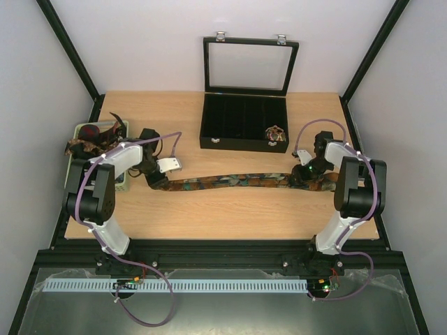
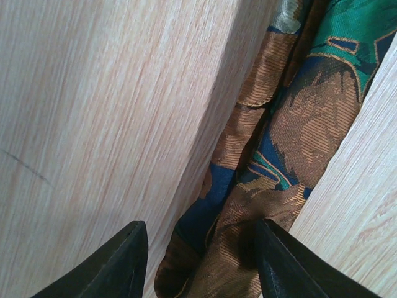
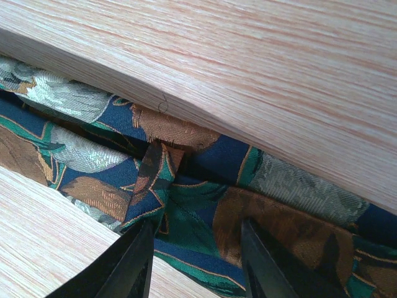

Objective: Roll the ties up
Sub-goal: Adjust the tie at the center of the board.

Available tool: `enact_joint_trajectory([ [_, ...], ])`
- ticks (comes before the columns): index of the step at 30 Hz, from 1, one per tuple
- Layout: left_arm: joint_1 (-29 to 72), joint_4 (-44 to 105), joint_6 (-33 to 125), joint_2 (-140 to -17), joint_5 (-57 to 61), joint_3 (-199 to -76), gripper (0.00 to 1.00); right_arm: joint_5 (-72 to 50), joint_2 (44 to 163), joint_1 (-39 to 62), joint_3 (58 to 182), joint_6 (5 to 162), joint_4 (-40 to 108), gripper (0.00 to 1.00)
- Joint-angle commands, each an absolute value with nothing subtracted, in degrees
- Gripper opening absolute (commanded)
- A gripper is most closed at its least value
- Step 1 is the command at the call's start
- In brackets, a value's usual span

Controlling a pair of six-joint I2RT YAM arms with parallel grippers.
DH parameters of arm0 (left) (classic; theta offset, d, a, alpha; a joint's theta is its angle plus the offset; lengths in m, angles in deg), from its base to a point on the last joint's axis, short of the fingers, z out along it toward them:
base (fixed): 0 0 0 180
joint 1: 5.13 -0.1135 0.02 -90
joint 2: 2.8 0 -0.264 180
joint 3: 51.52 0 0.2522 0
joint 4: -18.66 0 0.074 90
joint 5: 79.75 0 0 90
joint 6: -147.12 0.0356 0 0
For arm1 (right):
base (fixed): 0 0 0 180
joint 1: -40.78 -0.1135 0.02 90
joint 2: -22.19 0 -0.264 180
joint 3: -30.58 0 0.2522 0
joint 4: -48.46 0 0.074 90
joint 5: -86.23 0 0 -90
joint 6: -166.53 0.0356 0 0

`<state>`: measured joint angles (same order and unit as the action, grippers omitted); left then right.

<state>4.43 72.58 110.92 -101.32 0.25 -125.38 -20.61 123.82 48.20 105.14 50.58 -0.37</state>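
Observe the tie point(image 1: 230, 181) lying parallel to the near edge of the bench point(image 1: 209, 223); your left gripper point(image 2: 200, 223) and right gripper point(image 3: 197, 223) straddle its ends, jaws released.

No writing, label, brand, number or sign can be read in any view. The pattern woven into the tie point(image 1: 230, 181) holds no letters. The black box point(image 1: 237, 143) and the worktop point(image 1: 230, 216) bear none that can be made out.

One tie point(image 1: 230, 181) lies across the middle of the table point(image 1: 230, 216), running from the left gripper point(image 1: 155, 176) at centre left to the right gripper point(image 1: 299, 178) at centre right. Above it in the frame stands a box point(image 1: 237, 144), with a rolled tie point(image 1: 276, 133) in its lower-right corner. At the left edge, a basket point(image 1: 122, 183) holds heaped ties point(image 1: 94, 138).
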Motion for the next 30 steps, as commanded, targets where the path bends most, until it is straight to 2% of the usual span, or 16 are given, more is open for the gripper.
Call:
enact_joint_trajectory([
  [1,4.09,73.97,112.28,-100.66,-0.24,-124.7,0.49,-14.46,125.96,48.33,102.4,48.77,-0.3,0.39],
  [9,3.48,77.35,117.13,-93.91,-8.97,-125.68,0.54,-13.21,127.27,48.29,102.6,48.31,0.45,0.38],
  [19,3.57,78.54,118.91,-99.68,-6.41,-124.81,0.53,-11.53,127.16,48.6,102.4,46.7,0.58,0.37],
  [24,3.55,75.97,119.19,-100.34,-3.35,-122.94,0.49,-11.59,127.42,48.6,102.54,46.61,0.56,0.37],
  [27,3.56,75.41,119.69,-100.09,-2.44,-122.09,0.43,-11.3,127.57,48.68,102.5,46.39,0.59,0.36],
  [28,3.57,75.06,119.76,-99.83,-2.14,-121.85,0.36,-11.22,127.66,48.69,102.42,46.27,0.76,0.36],
  [30,3.57,75.63,119.28,-99.72,-2.13,-122.39,0.13,-10.99,127.74,48.78,102.43,45.96,0.81,0.36],
])
